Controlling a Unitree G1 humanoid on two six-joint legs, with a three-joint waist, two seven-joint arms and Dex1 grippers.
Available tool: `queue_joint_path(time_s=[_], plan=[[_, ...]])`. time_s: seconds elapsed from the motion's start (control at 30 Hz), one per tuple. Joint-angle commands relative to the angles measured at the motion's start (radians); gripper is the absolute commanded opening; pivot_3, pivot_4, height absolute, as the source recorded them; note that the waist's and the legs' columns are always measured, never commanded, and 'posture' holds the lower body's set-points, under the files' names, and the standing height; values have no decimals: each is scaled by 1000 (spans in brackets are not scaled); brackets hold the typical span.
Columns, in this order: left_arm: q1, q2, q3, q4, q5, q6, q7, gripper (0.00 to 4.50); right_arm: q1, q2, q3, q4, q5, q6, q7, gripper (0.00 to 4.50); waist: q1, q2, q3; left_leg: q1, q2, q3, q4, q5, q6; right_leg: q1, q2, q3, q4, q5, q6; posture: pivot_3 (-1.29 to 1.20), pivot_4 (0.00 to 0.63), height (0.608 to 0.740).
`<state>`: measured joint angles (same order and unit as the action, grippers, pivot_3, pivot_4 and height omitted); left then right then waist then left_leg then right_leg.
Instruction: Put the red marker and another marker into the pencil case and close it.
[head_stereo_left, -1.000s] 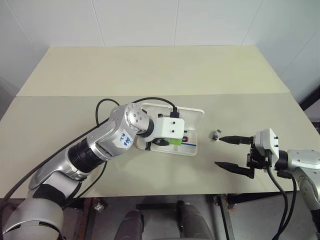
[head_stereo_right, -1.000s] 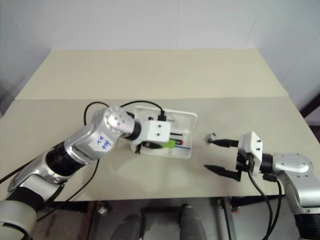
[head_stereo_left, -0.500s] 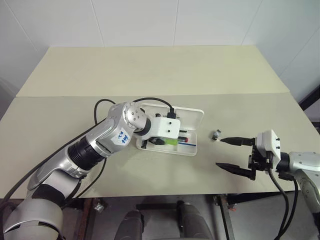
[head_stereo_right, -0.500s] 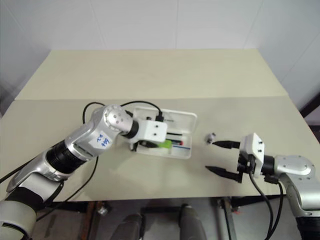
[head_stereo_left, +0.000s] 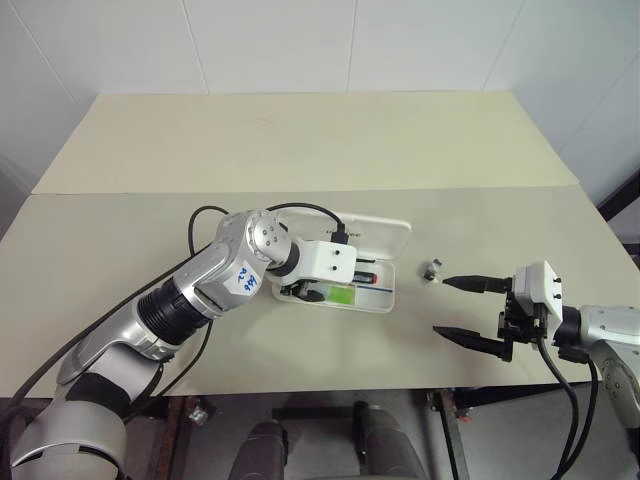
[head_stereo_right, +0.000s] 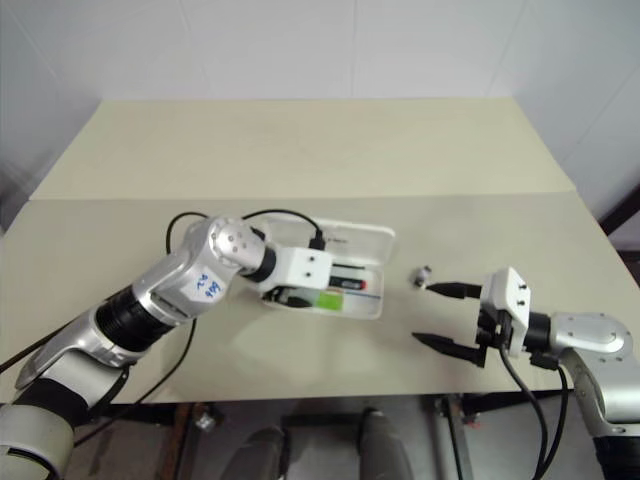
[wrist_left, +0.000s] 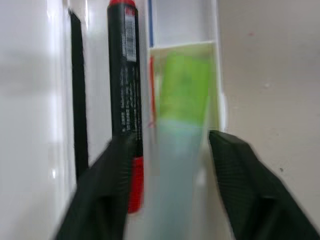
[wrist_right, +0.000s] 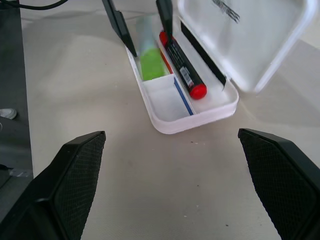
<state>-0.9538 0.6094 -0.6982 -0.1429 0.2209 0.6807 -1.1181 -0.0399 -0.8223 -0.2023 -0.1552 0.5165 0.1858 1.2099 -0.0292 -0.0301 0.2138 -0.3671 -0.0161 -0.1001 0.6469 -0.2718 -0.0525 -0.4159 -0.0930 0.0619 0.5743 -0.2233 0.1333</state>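
Observation:
The pencil case (head_stereo_left: 380, 235) lies open in the middle of the table, its lid (wrist_right: 250, 40) tipped back. The red marker (wrist_right: 182, 70), a black barrel with red ends, lies in its tray along the hinge side. Beside it in the tray rests the other marker (wrist_right: 150, 55), a pale highlighter with a lime-green cap (wrist_left: 182, 95). My left gripper (wrist_left: 172, 140) hangs over the tray, open, one finger on each side of the highlighter's body. My right gripper (head_stereo_left: 440, 306) stands open and empty over the table, to the right of the case.
A small grey-and-dark object (head_stereo_left: 432, 269) lies on the table between the case and my right gripper. The table's front edge (head_stereo_left: 330, 385) runs close below both grippers. A seam (head_stereo_left: 300, 191) crosses the tabletop behind the case.
My left gripper's fingers have spread apart and let go of the highlighter, which now lies in the tray. The right arm has kept still.

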Motion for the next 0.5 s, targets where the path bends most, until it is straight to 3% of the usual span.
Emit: queue_joint_path(time_s=[0.03,0.1,0.5], plan=[[6,6,16,-16,12,8,-22,4000,0,-11,-32,-26,13,-3,-3,4500,0,0,0,0,0,0,0,0,0,0,0,0,0,0,0,0,150,740],[8,5,20,-18,16,12,-26,4486,-2,-11,-31,-23,13,-4,-2,4500,0,0,0,0,0,0,0,0,0,0,0,0,0,0,0,0,150,740],[1,-29,76,9,12,62,7,4486,-26,-13,-23,7,4,-14,12,4500,0,0,0,0,0,0,0,0,0,0,0,0,0,0,0,0,150,740]])
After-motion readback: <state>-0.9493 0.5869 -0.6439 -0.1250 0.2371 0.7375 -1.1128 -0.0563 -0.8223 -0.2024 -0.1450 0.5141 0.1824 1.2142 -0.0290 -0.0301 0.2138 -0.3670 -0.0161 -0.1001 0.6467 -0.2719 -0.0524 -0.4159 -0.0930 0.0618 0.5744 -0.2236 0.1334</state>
